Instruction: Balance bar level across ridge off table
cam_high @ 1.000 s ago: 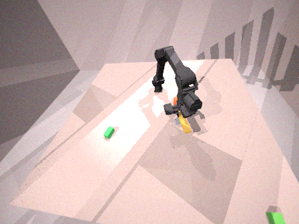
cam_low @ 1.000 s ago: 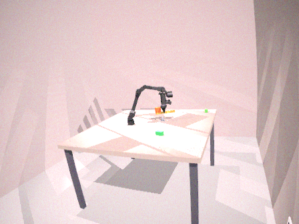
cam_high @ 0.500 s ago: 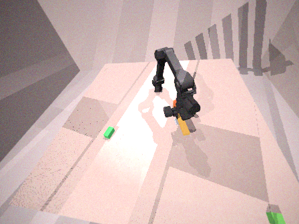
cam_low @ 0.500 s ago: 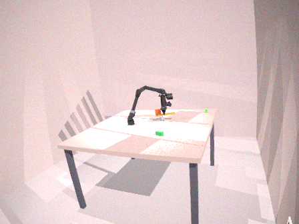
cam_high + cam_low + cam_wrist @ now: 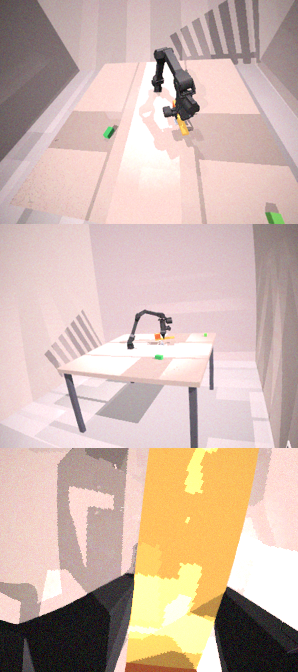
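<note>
The yellow-orange bar [image 5: 183, 128] [image 5: 169, 337] [image 5: 195, 523] has a heavier orange-red block at one end, toward the arm's base. My gripper [image 5: 177, 117] [image 5: 163, 338] [image 5: 176, 590] is shut on the bar near that block and holds it above the table, looking roughly level in the exterior view. The small grey-white ridge [image 5: 176, 122] [image 5: 161, 343] shows below the bar, close to the fingers. In the top view the arm covers the fingertips and part of the bar. Contact between bar and ridge cannot be told.
A green block [image 5: 108, 132] [image 5: 159, 357] lies on the table well to the left in the top view. Another green block [image 5: 275, 217] [image 5: 205, 335] lies at the lower right corner of that view. Bright light and shadows fall across the table [image 5: 229, 193].
</note>
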Controlling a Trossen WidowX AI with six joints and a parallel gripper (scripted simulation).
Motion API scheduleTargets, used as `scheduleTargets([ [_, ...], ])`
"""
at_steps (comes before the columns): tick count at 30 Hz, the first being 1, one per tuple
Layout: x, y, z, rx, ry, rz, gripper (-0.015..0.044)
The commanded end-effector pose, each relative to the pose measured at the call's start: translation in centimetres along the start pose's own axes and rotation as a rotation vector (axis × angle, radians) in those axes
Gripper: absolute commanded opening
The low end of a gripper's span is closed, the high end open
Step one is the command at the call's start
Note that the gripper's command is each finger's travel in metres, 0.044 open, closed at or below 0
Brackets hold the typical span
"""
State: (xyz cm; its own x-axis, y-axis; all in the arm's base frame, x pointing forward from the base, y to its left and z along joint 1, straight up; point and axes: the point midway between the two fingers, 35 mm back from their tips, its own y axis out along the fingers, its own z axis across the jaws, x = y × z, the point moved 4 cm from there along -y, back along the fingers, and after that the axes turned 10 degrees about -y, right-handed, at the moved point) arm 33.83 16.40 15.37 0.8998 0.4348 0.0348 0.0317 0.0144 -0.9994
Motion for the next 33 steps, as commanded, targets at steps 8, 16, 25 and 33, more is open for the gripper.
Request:
scheduleTargets([
  [8, 0.0, 0.09, -0.01, 0.001, 0.004, -0.001, 0.0],
  [16, 0.0, 0.15, -0.01, 0.001, 0.004, -0.001, 0.0],
  [25, 0.0, 0.23, -0.02, 0.001, 0.004, -0.001, 0.0],
  [33, -0.01, 0.3, -0.02, 0.001, 0.004, -0.001, 0.0],
])
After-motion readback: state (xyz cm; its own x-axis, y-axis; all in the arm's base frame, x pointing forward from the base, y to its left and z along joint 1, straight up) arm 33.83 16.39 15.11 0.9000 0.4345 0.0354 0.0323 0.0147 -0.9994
